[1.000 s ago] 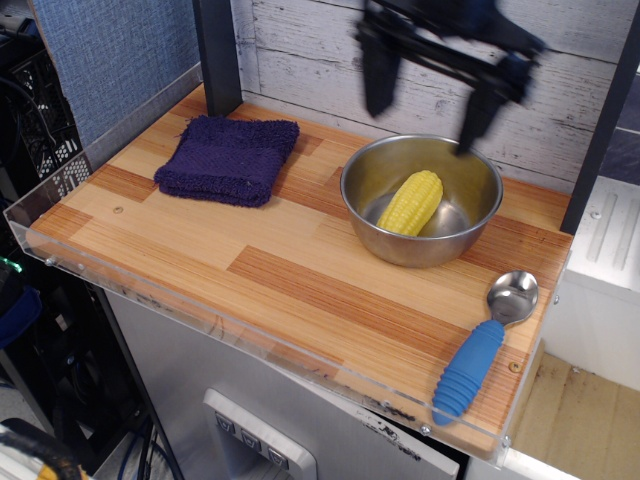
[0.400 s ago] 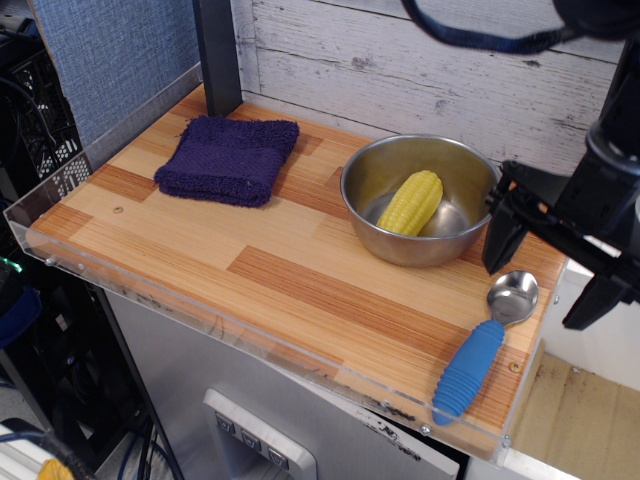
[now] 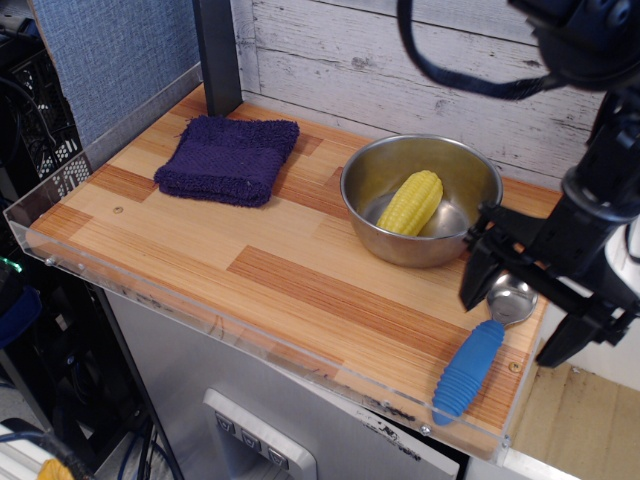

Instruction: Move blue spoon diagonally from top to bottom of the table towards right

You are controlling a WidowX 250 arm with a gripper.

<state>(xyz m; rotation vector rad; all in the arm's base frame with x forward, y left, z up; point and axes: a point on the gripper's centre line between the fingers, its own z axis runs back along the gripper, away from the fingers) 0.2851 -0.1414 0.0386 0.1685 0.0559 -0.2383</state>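
Counter was striped wood planks with a clear acrylic rim. Folded purple cloth lay at back left, steel bowl right of centre, blue spoon at front-right corner, handle toward the front edge.

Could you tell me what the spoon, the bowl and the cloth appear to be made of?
Spoon: shiny metal bowl end that mirrors light; thick ribbed matte blue handle, likely rubber or soft plastic.
Bowl: brushed, reflective grey metal, probably stainless steel.
Cloth: dark purple-blue fabric with a nubby, knitted or terry-like texture, folded soft at the edges.
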